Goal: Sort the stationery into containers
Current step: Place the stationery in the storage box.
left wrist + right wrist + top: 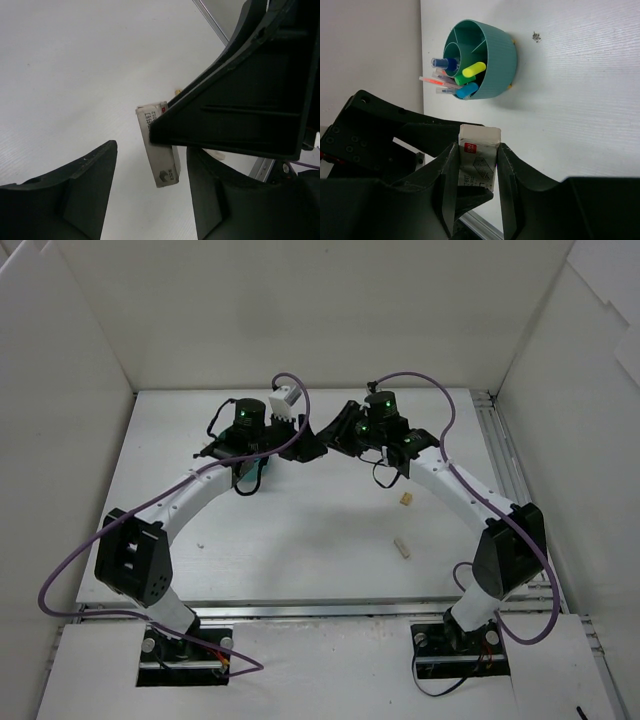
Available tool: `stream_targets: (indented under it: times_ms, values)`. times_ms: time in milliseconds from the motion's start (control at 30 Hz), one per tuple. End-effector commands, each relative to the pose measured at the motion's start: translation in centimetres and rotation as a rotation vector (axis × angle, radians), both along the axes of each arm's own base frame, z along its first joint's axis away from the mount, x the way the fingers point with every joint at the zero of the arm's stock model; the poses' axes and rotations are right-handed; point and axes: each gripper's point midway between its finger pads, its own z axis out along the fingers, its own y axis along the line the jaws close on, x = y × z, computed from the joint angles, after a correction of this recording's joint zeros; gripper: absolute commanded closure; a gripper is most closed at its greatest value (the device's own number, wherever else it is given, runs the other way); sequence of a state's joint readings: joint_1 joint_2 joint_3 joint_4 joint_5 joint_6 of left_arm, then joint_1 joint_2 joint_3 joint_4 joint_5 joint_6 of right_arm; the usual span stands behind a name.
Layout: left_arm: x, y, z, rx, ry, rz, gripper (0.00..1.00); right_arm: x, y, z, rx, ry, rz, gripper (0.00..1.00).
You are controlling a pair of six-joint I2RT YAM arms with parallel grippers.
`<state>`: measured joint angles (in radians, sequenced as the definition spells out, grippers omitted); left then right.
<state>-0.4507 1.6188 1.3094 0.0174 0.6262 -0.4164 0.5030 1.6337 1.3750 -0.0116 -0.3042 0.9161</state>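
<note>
My right gripper [478, 150] is shut on a small white box [479, 161] with a red logo, held above the table. The same small white box [161, 165] hangs between the fingers of my left gripper [150, 167], nearer the right finger, with a clear gap on the left side; those jaws stand open. From above, both grippers meet mid-table, left gripper [303, 447] and right gripper [338, 433], and the box is hidden. The round teal container [492, 55] holds pens and blue, green and yellow highlighters; the teal container [260, 470] peeks from under the left arm.
A tan eraser [406, 500] and a white eraser [402, 547] lie loose on the table right of centre. White walls close in the table on three sides. A metal rail [500, 450] runs along the right edge.
</note>
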Motion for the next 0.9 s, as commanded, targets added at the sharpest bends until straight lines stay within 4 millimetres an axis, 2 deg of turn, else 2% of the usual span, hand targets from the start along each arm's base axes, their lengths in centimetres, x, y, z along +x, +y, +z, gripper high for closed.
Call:
stream_targets:
  times_ms: [0, 33, 100, 133, 233, 300, 367, 400, 433, 467, 500, 533, 600, 667, 700, 733, 767, 867]
  values:
    - [1.2, -0.8, 4.8, -0.076, -0.130, 0.004, 0.48, 0.5, 1.5, 4.3, 0.069, -0.099, 0.027, 0.92]
    - [1.2, -0.8, 4.8, -0.079, -0.133, 0.006, 0.58, 0.4, 1.7, 4.3, 0.067, -0.100, 0.032, 0.91]
    - [1.2, -0.7, 5.0, -0.079, -0.137, 0.008, 0.68, 0.5, 1.8, 4.3, 0.067, -0.103, 0.033, 0.90]
    - [1.2, -0.7, 5.0, -0.075, -0.137, 0.012, 0.82, 0.4, 1.9, 4.3, 0.065, -0.104, 0.035, 0.89]
    - [1.1, -0.1, 5.1, -0.058, -0.142, 0.039, 1.00, 0.5, 1.9, 4.4, 0.058, -0.117, 0.036, 0.82]
    - [1.2, 0.8, 5.3, -0.044, -0.153, 0.063, 1.00, 0.9, 1.6, 4.8, 0.056, -0.129, 0.025, 0.79]
    - [1.4, 1.8, 5.5, -0.039, -0.157, 0.086, 1.00, 1.3, 1.3, 5.6, 0.055, -0.156, 0.021, 0.66]
    - [1.8, 3.1, 6.0, -0.043, -0.165, 0.115, 1.00, 1.5, 1.2, 5.8, 0.054, -0.163, 0.020, 0.65]
    - [1.8, 3.9, 5.6, -0.040, -0.155, 0.130, 1.00, 1.7, 1.2, 5.9, 0.051, -0.172, 0.023, 0.58]
    - [1.9, 4.9, 6.2, -0.045, -0.167, 0.160, 1.00, 2.0, 1.1, 6.5, 0.056, -0.185, 0.019, 0.54]
    - [2.6, 6.7, 5.8, -0.038, -0.151, 0.205, 1.00, 2.5, 0.6, 6.7, 0.057, -0.192, 0.010, 0.45]
    - [2.7, 7.7, 5.8, -0.037, -0.149, 0.227, 1.00, 2.7, 0.4, 6.6, 0.060, -0.192, 0.006, 0.40]
    - [3.0, 9.8, 5.6, -0.023, -0.137, 0.281, 1.00, 3.8, -0.9, 7.1, 0.070, -0.206, -0.027, 0.36]
    - [3.8, 13.1, 5.5, 0.017, -0.134, 0.368, 1.00, 4.2, -1.6, 7.0, 0.070, -0.207, -0.038, 0.27]
    - [3.9, 14.3, 5.3, 0.042, -0.113, 0.399, 1.00, 4.7, -2.6, 7.1, 0.055, -0.223, -0.051, 0.22]
    - [4.1, 15.5, 5.4, 0.069, -0.112, 0.424, 1.00, 4.7, -2.9, 6.9, 0.045, -0.226, -0.050, 0.22]
    - [5.0, 18.0, 4.9, 0.124, -0.114, 0.480, 1.00, 4.8, -3.4, 6.5, 0.030, -0.231, -0.048, 0.22]
    - [5.7, 21.5, 5.1, 0.284, -0.133, 0.465, 1.00, 4.6, -5.1, 5.9, -0.071, -0.308, 0.028, 0.21]
